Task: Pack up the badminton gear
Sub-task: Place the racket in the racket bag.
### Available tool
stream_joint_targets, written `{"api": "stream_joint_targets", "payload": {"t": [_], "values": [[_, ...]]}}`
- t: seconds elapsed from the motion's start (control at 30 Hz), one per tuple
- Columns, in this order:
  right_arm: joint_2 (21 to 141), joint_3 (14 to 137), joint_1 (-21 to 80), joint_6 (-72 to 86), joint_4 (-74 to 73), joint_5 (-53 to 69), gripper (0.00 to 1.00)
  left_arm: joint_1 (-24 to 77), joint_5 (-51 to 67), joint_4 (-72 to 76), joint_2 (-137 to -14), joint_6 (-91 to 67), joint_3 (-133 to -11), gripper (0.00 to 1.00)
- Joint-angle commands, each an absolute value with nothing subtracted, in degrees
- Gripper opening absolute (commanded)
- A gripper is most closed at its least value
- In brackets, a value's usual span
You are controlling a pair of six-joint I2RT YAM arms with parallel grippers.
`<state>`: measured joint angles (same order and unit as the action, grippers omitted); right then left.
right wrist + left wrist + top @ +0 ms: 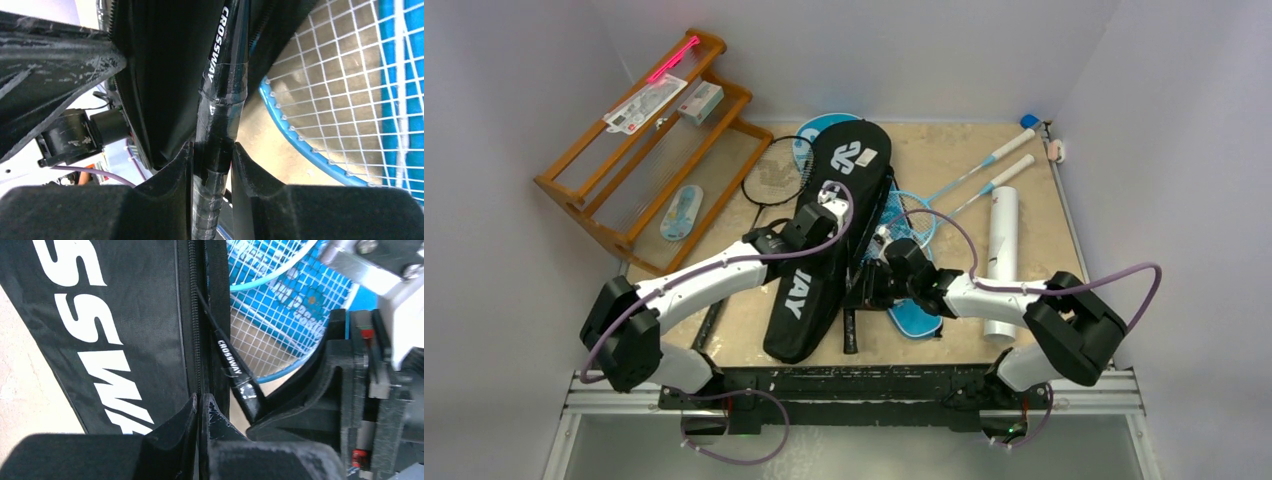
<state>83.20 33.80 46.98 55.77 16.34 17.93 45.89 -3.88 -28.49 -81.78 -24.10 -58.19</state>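
Note:
The black "CROSSWAY" cover (856, 160) (115, 315) lies lengthwise mid-table. My left gripper (829, 205) (200, 402) is shut on its zipper edge. A black racket's handle (852, 328) (220, 100) sticks out of the cover's near right side, and my right gripper (876, 280) (212, 155) is shut on it, both fingers pressing the wrapped grip. Light-blue rackets (921, 212) (280, 305) (350, 100) lie right of the cover on the blue cover (916, 318). The white tube (1001, 250) lies further right. Another black racket head (774, 172) shows left of the black cover.
A wooden rack (644, 150) with small packaged items stands at the back left. A small pale object (1056, 150) sits in the back right corner. White walls close in the table on three sides. Both arms meet tightly over the cover's right edge.

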Motion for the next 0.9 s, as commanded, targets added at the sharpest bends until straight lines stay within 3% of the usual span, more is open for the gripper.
{"api": "stream_joint_targets", "payload": {"t": [0.0,0.3,0.4,0.43,0.57,0.63,0.87], "values": [[82.10,39.28,47.33,53.25,19.49,18.63,0.03,46.13,-0.83,-28.85,-77.64,-26.49,-61.78,0.00],[84.59,41.30,47.34,51.45,23.07,17.32,0.01,45.61,14.15,-18.61,-73.69,-30.44,-58.06,0.00],[83.45,40.05,47.30,50.76,23.05,16.04,0.01,45.55,9.83,-21.72,-75.01,-29.81,-59.04,0.00],[82.90,39.25,47.32,50.54,23.52,15.67,0.01,45.54,6.92,-24.05,-75.73,-29.35,-59.59,0.02],[80.42,36.42,47.30,49.20,27.43,16.69,0.01,45.58,0.25,-30.13,-77.06,-28.52,-59.95,0.29],[79.36,35.71,47.37,48.55,28.36,16.99,0.01,45.69,-1.75,-30.39,-76.16,-28.92,-58.86,0.38],[78.30,35.75,47.28,47.62,29.36,18.21,0.00,45.94,-6.29,-33.04,-77.09,-31.08,-55.39,0.56]]}}
